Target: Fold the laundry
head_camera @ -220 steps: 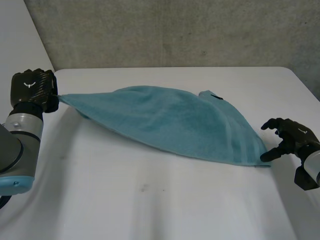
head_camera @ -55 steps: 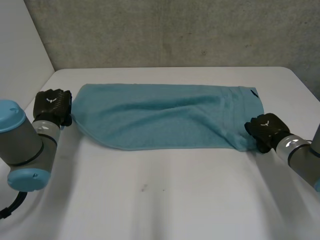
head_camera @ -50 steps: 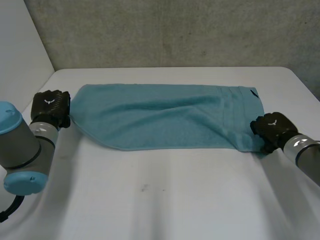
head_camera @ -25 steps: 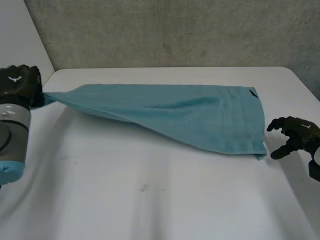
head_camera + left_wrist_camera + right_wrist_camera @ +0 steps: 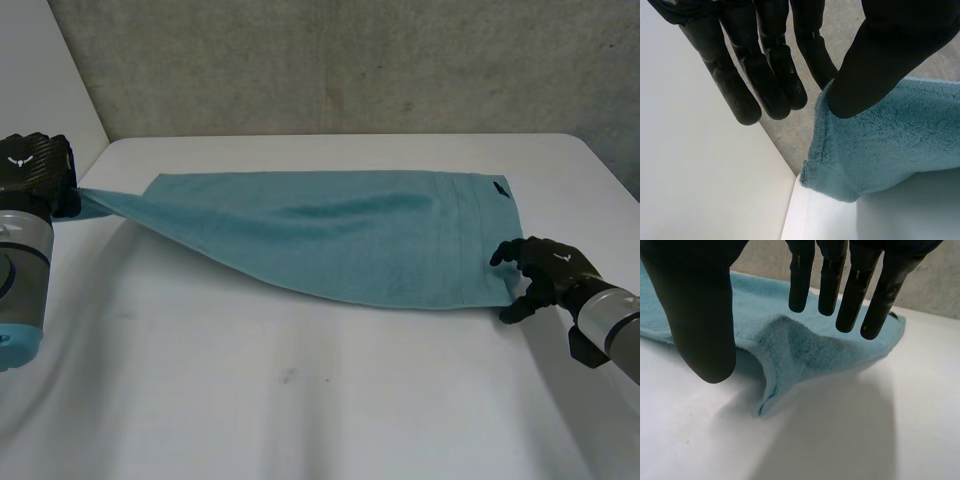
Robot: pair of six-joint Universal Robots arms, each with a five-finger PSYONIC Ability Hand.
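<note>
In the head view, the towel (image 5: 330, 230) is found spread across the far half of the counter (image 5: 300, 400), doubled lengthwise, its right end lying flat with a small dark label (image 5: 497, 190) at the far right corner. The left hand (image 5: 35, 175) is observed off the counter's left edge, and the towel's left corner is drawn out to a taut point towards it; as in an earlier picture, the corner is held lifted and pulled outward. The right hand (image 5: 545, 272) is now just beside the near right corner, with fingers spread and nothing held. In the left wrist view, the towel's corner (image 5: 890, 145) is seen pressed under the thumb against the straight fingers (image 5: 765, 85), so a pinch on the cloth is recorded. In the right wrist view, the near right corner (image 5: 805, 345) is seen raised in a small hump between the thumb and the straight, parted fingers (image 5: 840, 290), not yet gripped. It is judged that the cloth has been tensioned from the left, and that the right corner must be taken up before the next fold can be made.
</note>
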